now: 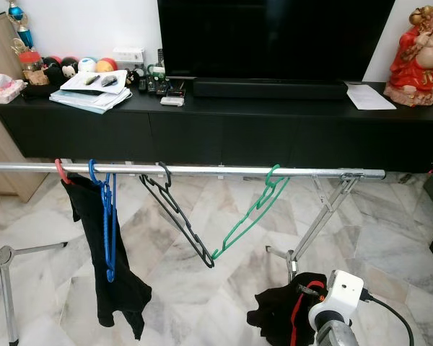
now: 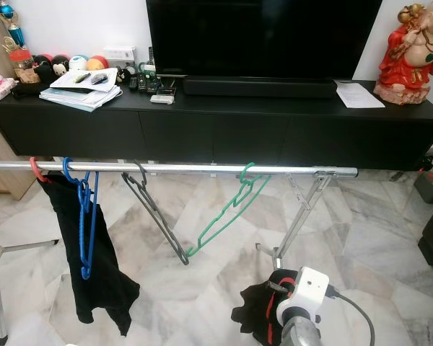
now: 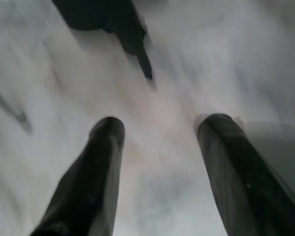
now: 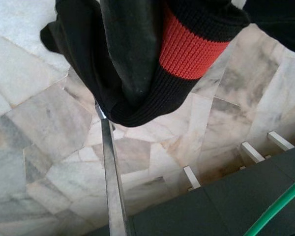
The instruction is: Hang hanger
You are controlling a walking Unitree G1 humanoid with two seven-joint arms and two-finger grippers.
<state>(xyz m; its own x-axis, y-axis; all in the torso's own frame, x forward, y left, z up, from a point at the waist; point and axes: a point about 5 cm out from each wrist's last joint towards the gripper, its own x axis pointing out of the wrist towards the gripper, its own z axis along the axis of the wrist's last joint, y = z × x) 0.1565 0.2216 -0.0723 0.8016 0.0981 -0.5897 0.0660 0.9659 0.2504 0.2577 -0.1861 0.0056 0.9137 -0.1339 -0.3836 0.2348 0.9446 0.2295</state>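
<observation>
Hanging low at lower right, right gripper (image 4: 137, 64) grips a black garment with red band (image 4: 187, 44). Left gripper (image 3: 160, 147) fingers spread wide over marble floor (image 3: 162, 73). Well above the right gripper, green hanger (image 1: 249, 213) hooks on rail (image 1: 202, 170), tilted, touching black hanger (image 1: 177, 213).

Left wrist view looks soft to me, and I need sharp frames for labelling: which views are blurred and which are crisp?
Left wrist view: smeared floor, left gripper fingers soft-edged. Right wrist view: sharp; garment knit and floor tiles read clearly. Both eye views: crisp, evenly lit, rail and green hanger well defined.
</observation>
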